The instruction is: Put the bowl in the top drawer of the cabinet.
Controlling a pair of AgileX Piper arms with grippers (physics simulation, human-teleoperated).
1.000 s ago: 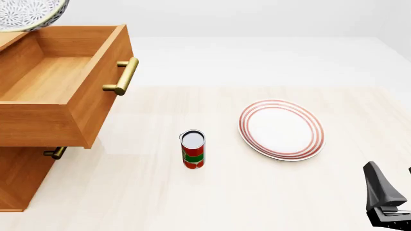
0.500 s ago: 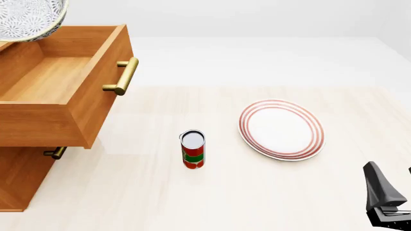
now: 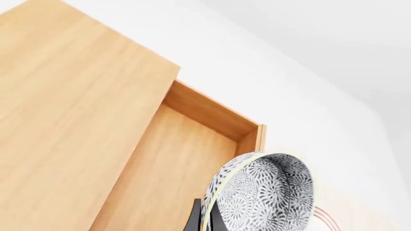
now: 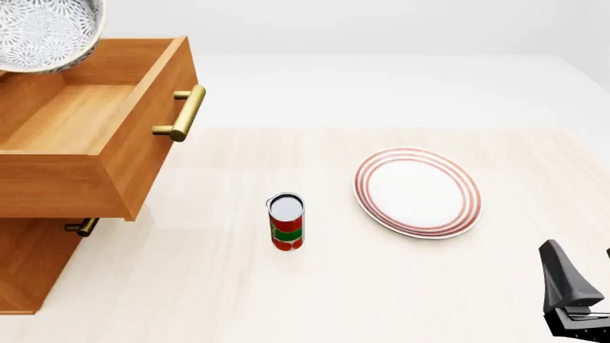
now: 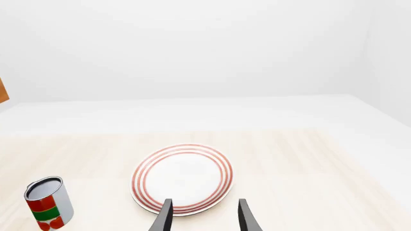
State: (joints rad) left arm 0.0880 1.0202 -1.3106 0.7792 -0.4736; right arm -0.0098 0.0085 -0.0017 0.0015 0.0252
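Note:
The bowl, speckled dark grey on white, hangs over the far left part of the open top drawer of the cabinet. In the left wrist view the bowl is tilted on edge, with my left gripper shut on its pale rim above the drawer's bare wooden floor. The left gripper itself does not show in the front view. My right gripper rests low at the table's near right corner, its fingers spread open and holding nothing.
A white plate with red rings lies right of centre, and a small red and green can stands left of it. The drawer's brass handle juts toward the table; the lower drawer's small handle sits beneath.
The bowl has come down and slightly right in the front view, closer to the open drawer. The right gripper has not moved.

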